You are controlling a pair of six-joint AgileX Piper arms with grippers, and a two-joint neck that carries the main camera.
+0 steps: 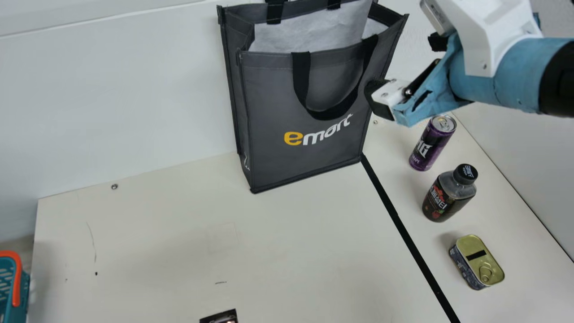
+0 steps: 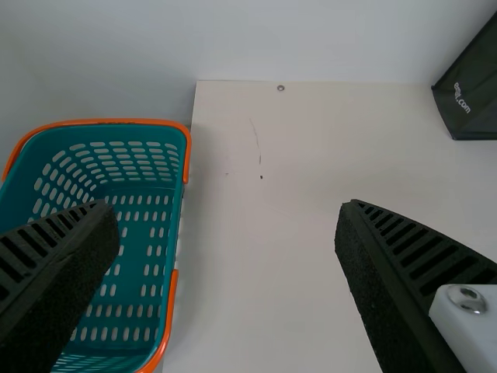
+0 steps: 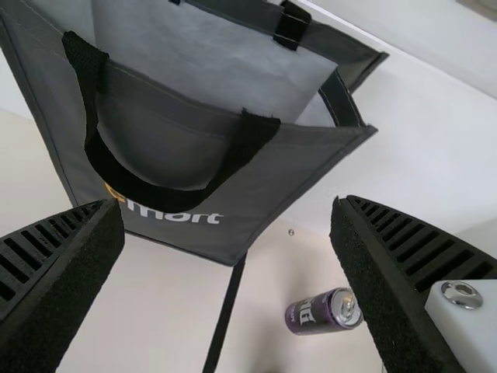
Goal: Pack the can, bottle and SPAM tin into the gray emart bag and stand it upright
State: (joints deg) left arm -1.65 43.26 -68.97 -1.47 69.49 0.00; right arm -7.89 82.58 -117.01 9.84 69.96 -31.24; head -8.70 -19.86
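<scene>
Main view: a perforated teal plastic basket [image 1: 10,296] lay leftmost; in the left wrist view, the left gripper's ribbed fingers [image 2: 411,256] stood wide apart around nothing [image 2: 227,206]. The boxy gray fabric emart bag [image 1: 273,98] stood upright, then the right gripper [image 1: 406,69], spread and empty. On the smooth table [image 1: 148,251], right of the black strip [image 1: 403,231], were the cylindrical purple can [image 1: 428,146], black-capped bottle [image 1: 450,195] and rounded-rectangular metal tin [image 1: 477,264].Main view: a perforated teal plastic basket [image 1: 10,296] sat leftmost; the left gripper [image 2: 227,206] gaped, empty, in the left wrist view. The boxy gray fabric emart bag [image 1: 273,98] stood upright; beside it, the right gripper [image 1: 406,69] was spread and empty. Beyond the black strip [image 1: 403,231] were the cylindrical purple can [image 1: 428,146], the black-capped bottle [image 1: 450,195] and the round-cornered metal tin [image 1: 477,264].

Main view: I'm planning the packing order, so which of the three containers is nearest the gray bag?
The purple can. The black-capped bottle is farther from the bag, and the gold-topped tin farthest.
</scene>
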